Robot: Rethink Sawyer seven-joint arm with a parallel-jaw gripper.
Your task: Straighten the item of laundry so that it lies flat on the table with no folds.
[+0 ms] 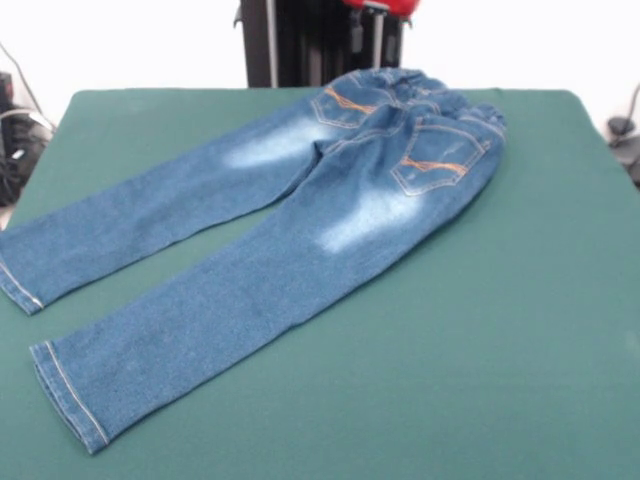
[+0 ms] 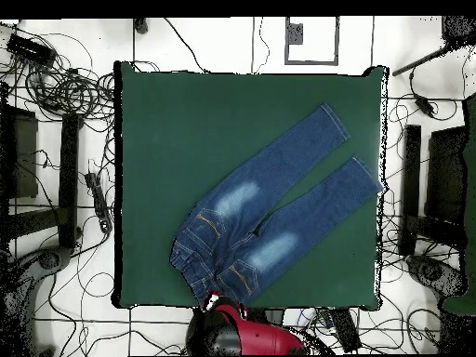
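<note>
A robotics lab or test room. A green cloth-covered table [image 2: 158, 139] fills the centre of the overhead view, standing on a pale tiled floor [image 2: 223, 42]. Black cables [image 2: 65, 88] snake in loops across the tiles at upper left and along both sides, running to dark equipment stands [image 2: 67, 177] at the left and right edges. At bottom centre sits the red and black robot arm [image 2: 246, 337].
</note>
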